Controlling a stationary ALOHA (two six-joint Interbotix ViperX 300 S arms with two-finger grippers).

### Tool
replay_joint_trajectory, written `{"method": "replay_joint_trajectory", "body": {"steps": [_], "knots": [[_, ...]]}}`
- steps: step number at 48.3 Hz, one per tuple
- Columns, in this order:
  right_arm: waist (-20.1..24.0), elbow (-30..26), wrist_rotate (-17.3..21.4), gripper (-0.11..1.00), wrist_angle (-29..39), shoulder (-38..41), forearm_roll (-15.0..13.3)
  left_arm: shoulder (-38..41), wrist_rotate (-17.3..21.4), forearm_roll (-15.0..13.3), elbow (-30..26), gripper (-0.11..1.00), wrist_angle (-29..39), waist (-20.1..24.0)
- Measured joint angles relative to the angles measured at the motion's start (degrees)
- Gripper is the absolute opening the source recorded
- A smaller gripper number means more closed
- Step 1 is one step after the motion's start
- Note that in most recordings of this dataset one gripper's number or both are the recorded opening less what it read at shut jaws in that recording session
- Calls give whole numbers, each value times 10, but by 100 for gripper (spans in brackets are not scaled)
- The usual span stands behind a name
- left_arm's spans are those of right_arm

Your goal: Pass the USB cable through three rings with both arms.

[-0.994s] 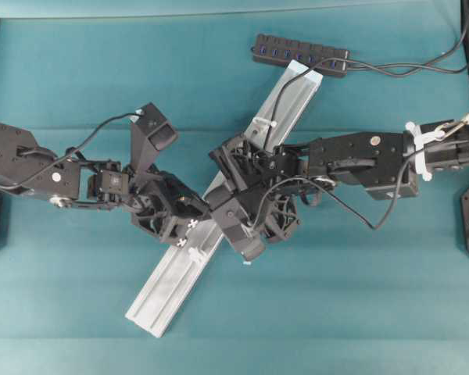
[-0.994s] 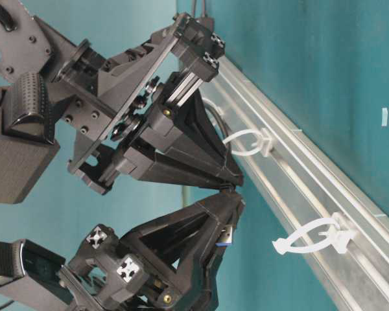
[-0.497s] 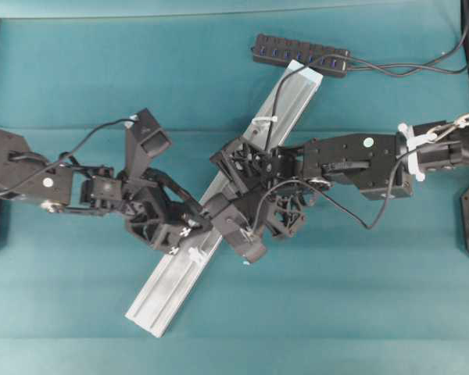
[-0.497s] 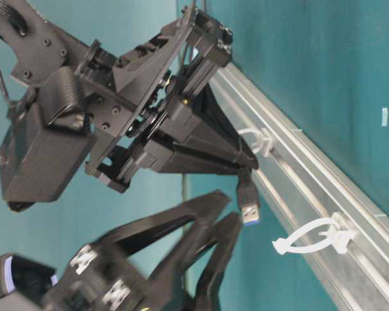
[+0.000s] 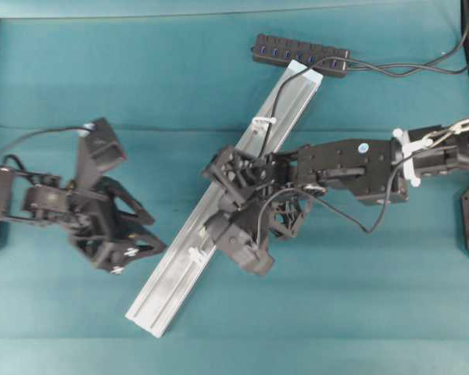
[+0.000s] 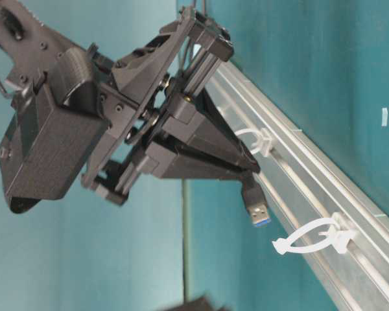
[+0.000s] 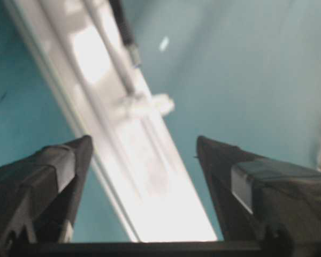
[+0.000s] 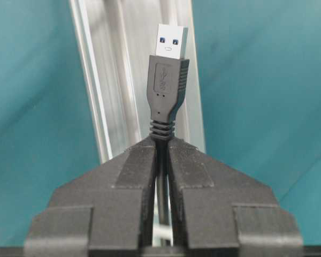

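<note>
The silver rail (image 5: 180,269) lies diagonally on the teal cloth. On it I see an upper ring (image 5: 261,123) and a lower ring (image 5: 194,254). The USB cable (image 5: 275,98) runs in from the right edge, past the hub, down along the rail, past the upper ring, and under my right arm. My right gripper (image 8: 160,142) is shut on the cable just behind the plug (image 8: 168,80). The plug (image 6: 259,212) hangs between the middle ring (image 6: 254,139) and the lower ring (image 6: 311,241). My left gripper (image 5: 158,234) stands open and empty to the left of the rail, and in the left wrist view it (image 7: 143,140) faces the lower ring (image 7: 144,104).
The black multi-port hub (image 5: 301,53) lies at the rail's far end, and a second cord runs from it to the right edge. Black frame posts stand at the left and right borders. A small white mark (image 6: 384,116) sits on the cloth beyond the rail.
My left gripper let go of the plug, opened and drew back to the left, away from the rail. My right gripper keeps the cable, and the plug now hangs free past its tips.
</note>
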Motion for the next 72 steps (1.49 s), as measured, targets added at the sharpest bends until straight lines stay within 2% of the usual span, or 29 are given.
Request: {"method": "replay_joint_trajectory", "body": {"steps": [8, 27, 53, 72], "knots": [[4, -9, -20, 7, 18, 10, -1, -46, 3, 0, 21, 85, 16, -13], [20, -25, -21, 7, 18, 29, -1, -116, 3, 0, 45, 85, 62, -25], [40, -61, -21, 7, 26, 54, 2, -144, 4, 0, 54, 85, 69, -25], [55, -83, -21, 7, 23, 70, 47, -178, 1, 0, 70, 85, 74, -25]]}}
